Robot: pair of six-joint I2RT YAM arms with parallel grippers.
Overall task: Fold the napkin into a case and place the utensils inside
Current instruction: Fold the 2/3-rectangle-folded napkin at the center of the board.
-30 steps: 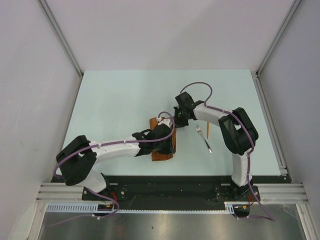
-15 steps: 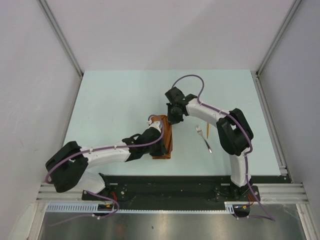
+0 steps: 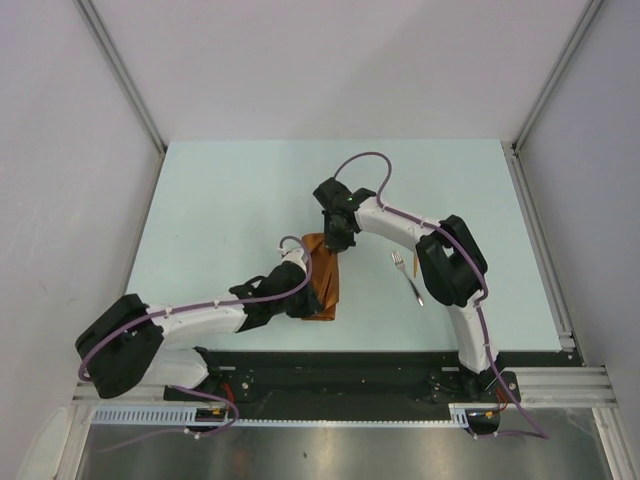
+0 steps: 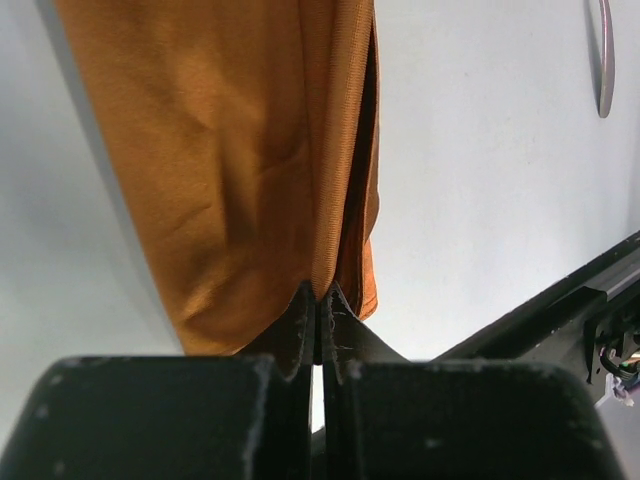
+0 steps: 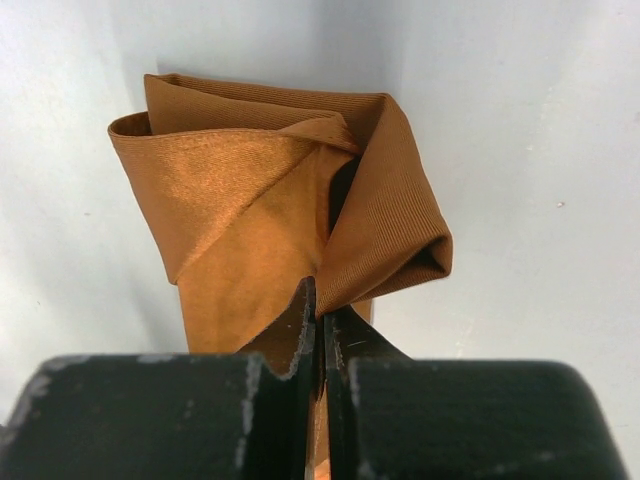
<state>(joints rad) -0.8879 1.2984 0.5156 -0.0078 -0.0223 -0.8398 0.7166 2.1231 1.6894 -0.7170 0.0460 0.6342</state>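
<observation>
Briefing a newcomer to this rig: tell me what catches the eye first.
The rust-orange napkin, folded into a narrow strip at mid-table, stands out against the pale table. Both arms grip it: the left end effector is shut on its near end, the right end effector on its far end, where the cloth bunches. A silver fork lies apart to its right.

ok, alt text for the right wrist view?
The right gripper, jaws shut, pinches the nearest edge of a rust-orange napkin that is folded into loose, overlapping layers with an open roll at one side. The pale table fills the rest of the view.
</observation>
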